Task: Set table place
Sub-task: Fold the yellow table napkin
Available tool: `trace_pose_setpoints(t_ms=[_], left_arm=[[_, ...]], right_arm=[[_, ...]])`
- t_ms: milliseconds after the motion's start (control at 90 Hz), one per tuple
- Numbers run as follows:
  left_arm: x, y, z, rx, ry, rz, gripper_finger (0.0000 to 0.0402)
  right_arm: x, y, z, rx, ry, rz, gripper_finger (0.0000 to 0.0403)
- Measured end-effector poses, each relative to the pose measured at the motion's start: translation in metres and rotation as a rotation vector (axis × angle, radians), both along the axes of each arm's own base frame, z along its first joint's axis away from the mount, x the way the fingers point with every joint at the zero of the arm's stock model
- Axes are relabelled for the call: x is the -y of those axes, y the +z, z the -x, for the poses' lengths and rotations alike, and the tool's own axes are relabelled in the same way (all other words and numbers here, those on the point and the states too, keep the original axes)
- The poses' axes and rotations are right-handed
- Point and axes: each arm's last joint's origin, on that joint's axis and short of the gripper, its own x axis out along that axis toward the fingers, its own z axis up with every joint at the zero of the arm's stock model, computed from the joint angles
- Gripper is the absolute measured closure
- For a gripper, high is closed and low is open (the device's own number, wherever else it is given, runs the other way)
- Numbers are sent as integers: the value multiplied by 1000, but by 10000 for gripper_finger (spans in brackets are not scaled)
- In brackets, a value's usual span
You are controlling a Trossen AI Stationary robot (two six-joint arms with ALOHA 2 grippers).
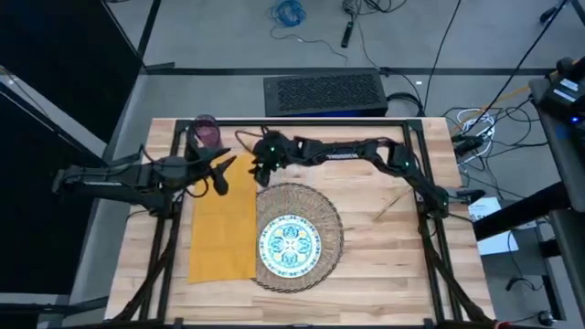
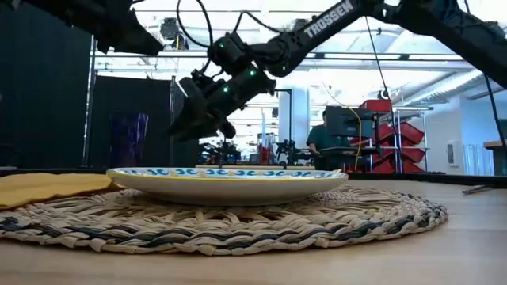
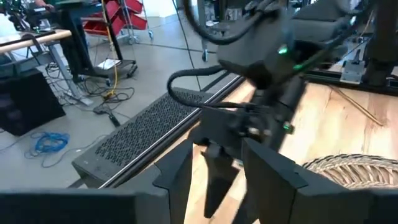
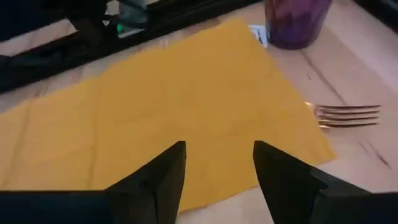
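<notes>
So the right gripper [image 4: 216, 180] is hanging above the far end of the yellow napkin [image 1: 222, 230], fingers spread wide with nothing between them. The left gripper [image 1: 222, 174] sits just beside it over that same end, also parted and empty. The plate [image 1: 290, 242] is already on the woven placemat [image 1: 322, 208], napkin touching the mat's left edge, purple cup [image 1: 207, 131] at the far corner of the table [image 1: 384, 265]. Only the right wrist view shows a fork [image 4: 348, 115] lying by the napkin's corner, near the cup. The low view catches a person [image 2: 321, 146] back in the room.
</notes>
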Motion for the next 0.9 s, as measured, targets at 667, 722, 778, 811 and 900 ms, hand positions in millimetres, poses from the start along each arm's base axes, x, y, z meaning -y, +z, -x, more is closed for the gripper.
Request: trace_pose_setpoints(t_ms=[667, 722, 778, 811, 900], left_arm=[[0, -1, 0, -13, -1, -2, 277], [0, -1, 0, -13, -1, -2, 277], [0, -1, 0, -12, -1, -2, 277], [0, -1, 0, -12, -1, -2, 277], [0, -1, 0, -7, 0, 0, 277]], right_arm=[[50, -14, -24, -198, -135, 72, 227], [49, -15, -25, -199, -137, 76, 227], [45, -15, -26, -200, -130, 77, 227], [43, -15, -27, -199, -125, 77, 227], [36, -16, -29, -206, -111, 76, 227]])
